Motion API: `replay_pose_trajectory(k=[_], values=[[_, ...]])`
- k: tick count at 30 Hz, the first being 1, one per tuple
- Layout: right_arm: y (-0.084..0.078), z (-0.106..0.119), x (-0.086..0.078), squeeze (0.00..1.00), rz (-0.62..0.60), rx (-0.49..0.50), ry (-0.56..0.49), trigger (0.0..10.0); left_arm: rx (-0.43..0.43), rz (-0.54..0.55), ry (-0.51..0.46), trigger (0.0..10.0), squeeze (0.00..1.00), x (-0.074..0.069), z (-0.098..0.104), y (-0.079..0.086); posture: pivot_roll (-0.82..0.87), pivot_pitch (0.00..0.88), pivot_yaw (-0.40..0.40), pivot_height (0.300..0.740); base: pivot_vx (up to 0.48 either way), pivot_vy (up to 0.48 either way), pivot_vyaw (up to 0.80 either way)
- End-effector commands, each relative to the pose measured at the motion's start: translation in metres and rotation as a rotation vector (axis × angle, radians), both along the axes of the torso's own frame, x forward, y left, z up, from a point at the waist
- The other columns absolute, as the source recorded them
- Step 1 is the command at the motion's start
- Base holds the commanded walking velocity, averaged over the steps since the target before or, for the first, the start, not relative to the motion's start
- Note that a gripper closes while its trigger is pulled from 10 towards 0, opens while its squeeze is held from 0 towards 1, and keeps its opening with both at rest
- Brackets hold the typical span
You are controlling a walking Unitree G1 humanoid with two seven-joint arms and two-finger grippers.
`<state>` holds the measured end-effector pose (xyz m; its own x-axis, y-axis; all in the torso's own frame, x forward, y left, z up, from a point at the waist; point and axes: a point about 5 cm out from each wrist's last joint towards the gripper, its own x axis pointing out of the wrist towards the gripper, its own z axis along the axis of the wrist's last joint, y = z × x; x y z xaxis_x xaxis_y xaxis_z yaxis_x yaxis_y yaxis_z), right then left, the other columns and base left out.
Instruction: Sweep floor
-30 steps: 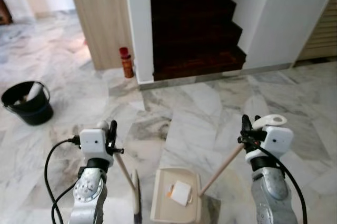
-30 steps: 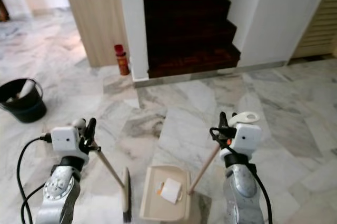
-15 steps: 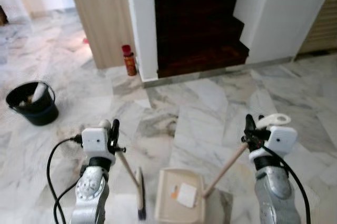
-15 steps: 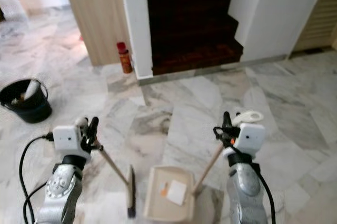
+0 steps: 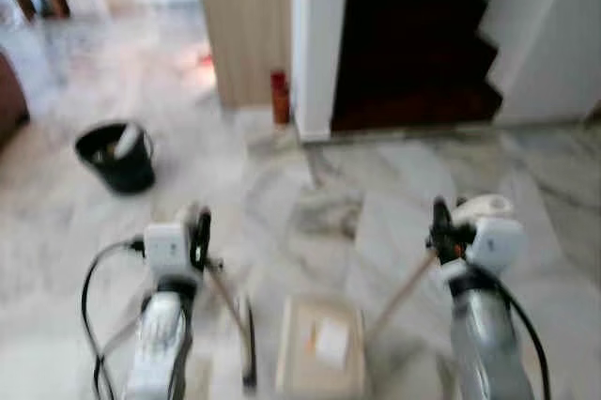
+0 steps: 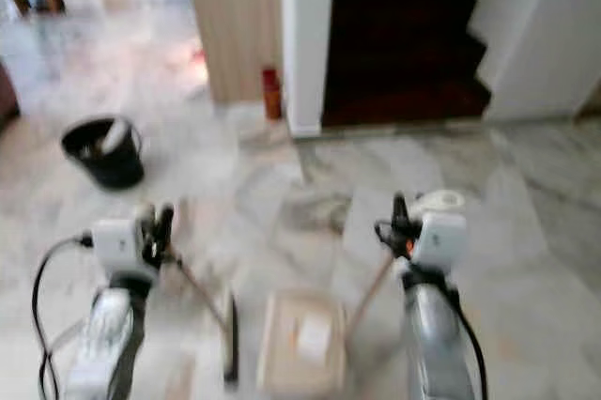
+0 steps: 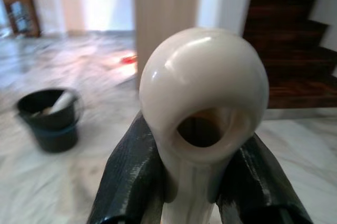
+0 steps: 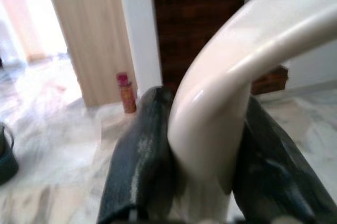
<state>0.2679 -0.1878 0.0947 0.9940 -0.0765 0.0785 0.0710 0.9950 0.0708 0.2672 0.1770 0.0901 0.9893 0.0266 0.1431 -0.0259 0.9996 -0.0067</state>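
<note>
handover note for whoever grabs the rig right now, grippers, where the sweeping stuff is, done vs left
Left gripper: shut on the broom handle; broom head is down on the marble floor at the robot's feet.
Right gripper: shut on the dustpan handle; dustpan sits on the floor just right of the broom head.
Done: a pale scrap of litter already lies in the pan.
Left: head views are blurred, so remaining dirt cannot be judged. Black bucket stands ahead to the left, possibly for emptying; red bottle by the stairs wall.
</note>
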Motion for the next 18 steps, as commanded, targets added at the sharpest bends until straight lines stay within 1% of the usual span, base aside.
replay_pose_trajectory(k=[1, 18], values=[[0.0040, 0.0151, 0.0049, 0.00, 0.014, 0.009, -0.067, 10.0, 0.017, 0.005, -0.048, 10.0, 0.00, 0.0032, 0.0118, 0.0021, 0.02, 0.000, 0.000, 0.740, 0.000, 0.356, 0.00], [0.0049, 0.0177, 0.0049, 0.00, 0.019, 0.006, -0.068, 10.0, 0.019, 0.009, -0.046, 10.0, 0.00, 0.0017, 0.0123, 0.0029, 0.02, 0.000, 0.000, 0.740, 0.000, 0.357, 0.00]])
